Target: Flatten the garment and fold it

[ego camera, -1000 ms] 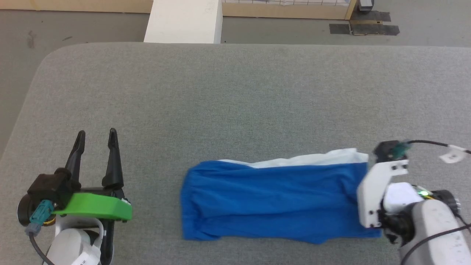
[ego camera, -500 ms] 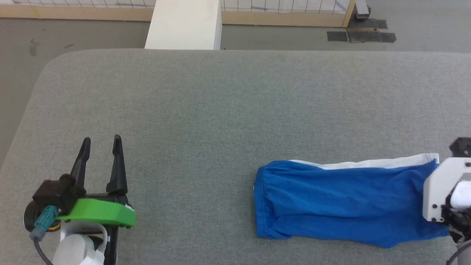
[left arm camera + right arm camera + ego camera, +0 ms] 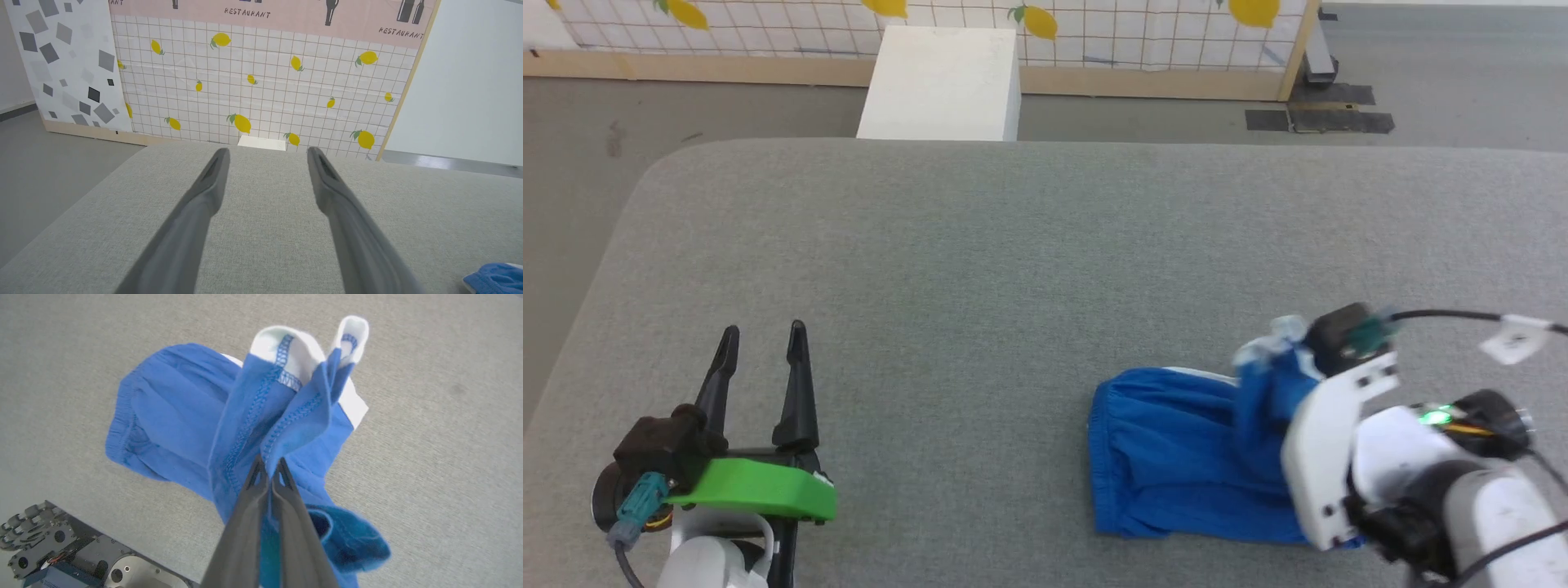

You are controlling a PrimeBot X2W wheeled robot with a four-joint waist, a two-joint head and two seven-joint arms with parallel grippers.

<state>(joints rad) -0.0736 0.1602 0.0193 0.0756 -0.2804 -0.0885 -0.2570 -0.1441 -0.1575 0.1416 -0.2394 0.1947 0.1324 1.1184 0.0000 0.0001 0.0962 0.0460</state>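
1. While the right wrist view looks down its own fingers, we see the right end effector (image 3: 267,467) pinched fully shut on a blue fold of the garment (image 3: 171,408). The white-trimmed leg ends (image 3: 286,351) stand up just beyond its tips. The waistband (image 3: 118,428) lies on the bench (image 3: 429,416) further out to their left.
2. We judge the cloth soft, light and limp. It drapes from the grip and may slip, so the stitched hem or the gathered waistband offers the surest hold.
3. In the head view the left end effector (image 3: 764,339) rests wide open and empty, with the garment well off to its right. Half a second ago the garment lay stretched flat. Now its hem end is raised and drawn back toward the waistband, and the camera has tilted up.
4. In the left wrist view nothing sits between the spread fingers, and a blue corner shows low to their right.
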